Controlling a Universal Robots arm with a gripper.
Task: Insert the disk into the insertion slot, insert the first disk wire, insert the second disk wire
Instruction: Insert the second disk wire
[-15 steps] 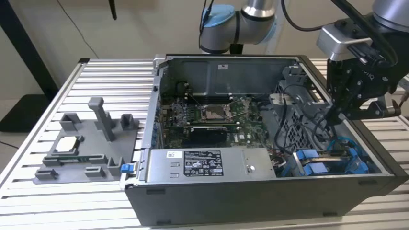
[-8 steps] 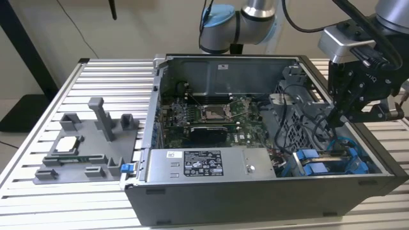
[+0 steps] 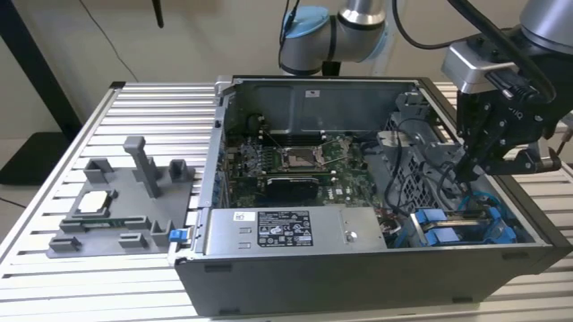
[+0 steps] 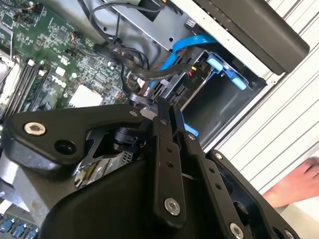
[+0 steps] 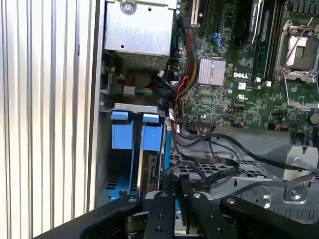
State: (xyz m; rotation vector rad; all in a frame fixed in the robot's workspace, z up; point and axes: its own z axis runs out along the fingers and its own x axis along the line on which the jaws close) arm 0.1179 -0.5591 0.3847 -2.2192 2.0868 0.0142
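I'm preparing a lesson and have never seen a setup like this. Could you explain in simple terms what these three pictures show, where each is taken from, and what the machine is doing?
The exterior view looks from off the arm at an open computer case lying on a slatted metal table. A robot arm reaches in from above; its gripper hangs over the case on the exterior view's right. The other two pictures come from cameras riding near the arm's wrist, looking down past its black fingers.

Inside the case you see the green motherboard, a grey labelled power-supply box, and the insertion slot with bright blue plastic parts. In the first wrist view the fingers sit pressed together beside black cables near that slot. A grey holder for parts sits beside the case.
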